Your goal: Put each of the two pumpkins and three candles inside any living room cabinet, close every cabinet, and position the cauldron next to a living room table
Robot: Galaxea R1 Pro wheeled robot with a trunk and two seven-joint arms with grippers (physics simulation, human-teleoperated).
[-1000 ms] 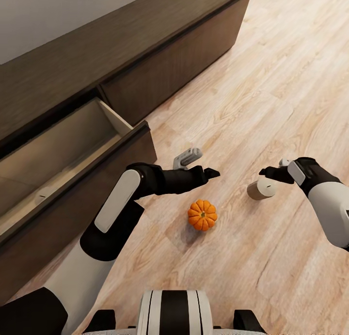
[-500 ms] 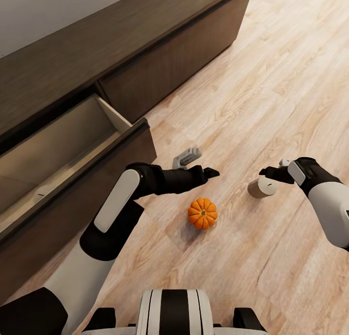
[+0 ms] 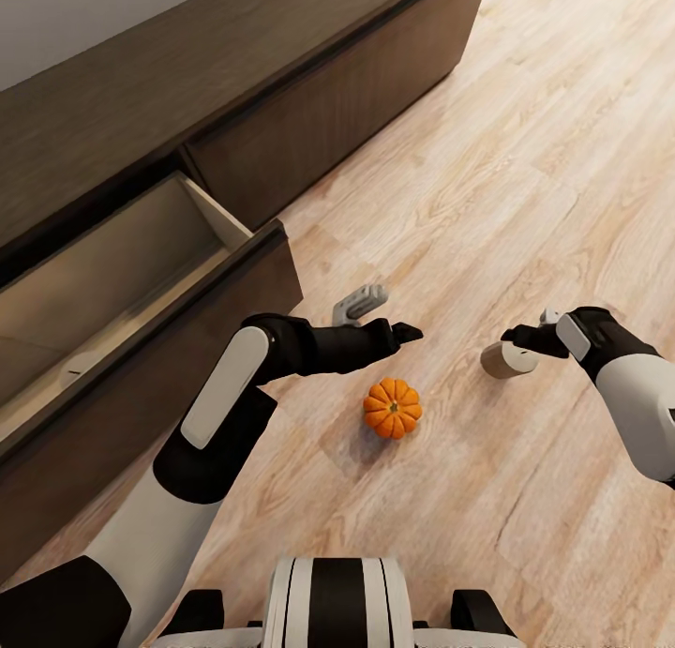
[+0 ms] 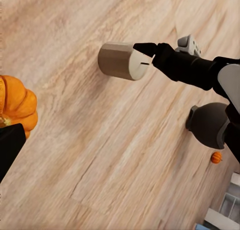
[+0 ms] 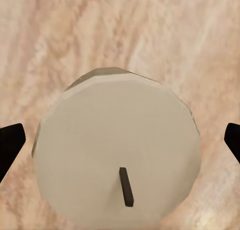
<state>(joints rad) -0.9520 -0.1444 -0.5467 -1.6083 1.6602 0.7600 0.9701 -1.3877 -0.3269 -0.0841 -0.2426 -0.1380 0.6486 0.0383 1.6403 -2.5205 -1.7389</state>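
On floor: right gripper (image 5: pixel 120 140) spread wide around upright candle (image 3: pixel 503 359), gripping nothing; could topple it if lowered off-centre. Left gripper's (image 3: pixel 409 330) opening unclear.

Both arms are showing white shells with black joints; just behind the black right gripper (image 3: pixel 521 334) a grey block is sitting.

Lighting was bright, even and diffuse everywhere, no glare. The pumpkin (image 3: pixel 392 408) only threw a faint soft shadow on the floor (image 3: pixel 525 207) mid-frame. The right wrist close-up of the candle (image 5: pixel 117 155) looked slightly soft, and the drawer (image 3: pixel 112 282) interior at left sat dimmer.
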